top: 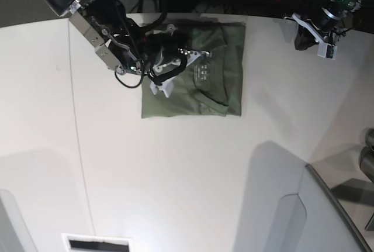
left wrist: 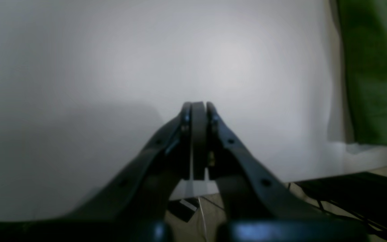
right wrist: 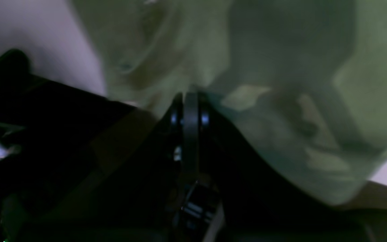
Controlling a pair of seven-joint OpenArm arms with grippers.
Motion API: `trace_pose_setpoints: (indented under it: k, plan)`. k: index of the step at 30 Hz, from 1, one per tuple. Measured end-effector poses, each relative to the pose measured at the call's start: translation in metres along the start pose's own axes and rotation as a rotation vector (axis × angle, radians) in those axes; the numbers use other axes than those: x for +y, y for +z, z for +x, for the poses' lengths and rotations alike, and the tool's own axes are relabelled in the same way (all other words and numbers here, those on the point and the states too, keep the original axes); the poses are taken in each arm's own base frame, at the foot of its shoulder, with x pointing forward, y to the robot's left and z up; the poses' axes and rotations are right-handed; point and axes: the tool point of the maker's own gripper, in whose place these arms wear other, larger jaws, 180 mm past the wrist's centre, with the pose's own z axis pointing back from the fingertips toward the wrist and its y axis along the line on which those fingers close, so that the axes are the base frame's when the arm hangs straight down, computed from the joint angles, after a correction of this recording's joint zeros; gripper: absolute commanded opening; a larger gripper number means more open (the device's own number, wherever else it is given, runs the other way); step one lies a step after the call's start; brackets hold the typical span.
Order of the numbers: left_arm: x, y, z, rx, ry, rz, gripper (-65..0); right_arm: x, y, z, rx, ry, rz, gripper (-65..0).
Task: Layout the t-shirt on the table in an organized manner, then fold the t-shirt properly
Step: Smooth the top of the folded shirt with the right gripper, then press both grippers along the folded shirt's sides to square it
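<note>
The olive-green t-shirt (top: pixel 204 88) lies as a folded rectangle near the far edge of the white table (top: pixel 175 176), with its neck label showing. My right gripper (top: pixel 196 54) reaches over the shirt's upper middle. In the right wrist view its jaws (right wrist: pixel 190 95) are shut, and blurred green cloth (right wrist: pixel 281 84) bunches right at the tips and fills most of the frame. My left gripper (top: pixel 302 39) hovers at the far right corner, well clear of the shirt. Its fingers (left wrist: pixel 198 106) are shut on nothing above bare table (left wrist: pixel 113 67), and the shirt's edge (left wrist: pixel 371 74) shows at the right.
A grey angled panel (top: pixel 318 217) rises at the near right. A thin dark seam (top: pixel 79 135) runs down the table's left side, and a dark slot (top: pixel 96 244) sits at the near edge. Cables and dark floor (left wrist: pixel 348 195) lie beyond the table's edge.
</note>
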Motion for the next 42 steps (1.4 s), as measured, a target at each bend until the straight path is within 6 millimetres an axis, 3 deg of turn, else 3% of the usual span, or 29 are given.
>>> trace_pose_setpoints:
  k: [3, 5, 9, 13, 15, 17, 19, 21, 23, 25, 29, 32, 39, 42]
  plan:
    - [-0.018, -0.01, 0.003, 0.002, -0.016, -0.047, -65.0, -0.022, -0.009, -0.004, 0.023, -0.027, -0.062, -64.8]
    - [-0.03, -0.015, 0.006, -0.002, -0.025, -0.081, -65.0, -0.022, -0.011, -0.005, 0.024, -0.03, -0.061, -64.8]
    - [-0.05, -0.019, 0.011, -0.004, -0.048, -0.124, -65.0, -0.009, 0.0, 0.003, -0.021, -0.009, -0.024, -64.8]
    - [-0.088, -0.016, 0.052, -0.097, -0.067, -0.175, -65.0, 0.019, 0.036, 0.011, -0.064, 0.065, 0.079, -64.8]
    - [-0.102, -0.014, 0.068, -0.107, -0.092, -0.193, -65.0, 0.004, 0.044, 0.022, -0.105, 0.037, 0.059, -64.8]
    - [-0.119, -0.014, 0.087, -0.15, -0.088, -0.219, -65.0, -0.028, 0.05, 0.032, -0.151, -0.064, 0.02, -64.7]
    - [-0.148, -0.018, 0.094, -0.16, -0.116, -0.299, -65.0, -0.056, 0.054, 0.03, -0.164, -0.141, -0.021, -64.7]
    - [-0.18, -0.025, 0.096, -0.159, -0.133, -0.379, -65.0, -0.066, 0.055, 0.027, -0.158, -0.168, -0.03, -64.7]
    - [-0.203, -0.033, 0.092, -0.144, -0.128, -0.444, -65.0, -0.063, 0.056, 0.029, -0.163, -0.132, -0.007, -64.8]
    - [-0.207, -0.04, 0.086, -0.119, -0.132, -0.459, -65.0, -0.061, 0.057, 0.03, -0.17, -0.113, 0.003, -64.8]
    - [-0.197, -0.048, 0.066, -0.059, -0.117, -0.439, -65.0, -0.059, 0.053, 0.022, -0.147, -0.119, 0.01, -64.8]
    - [-0.189, -0.052, 0.051, -0.017, -0.111, -0.435, -65.0, -0.061, 0.053, 0.029, -0.176, -0.119, 0.005, -64.7]
    - [-0.181, -0.059, 0.028, 0.023, -0.071, -0.425, -65.0, -0.104, 0.02, 0.029, -0.18, -0.084, -0.055, -64.8]
    - [-0.178, -0.06, 0.022, 0.04, -0.083, -0.418, -65.0, -0.112, 0.018, 0.031, -0.167, -0.098, -0.062, -64.8]
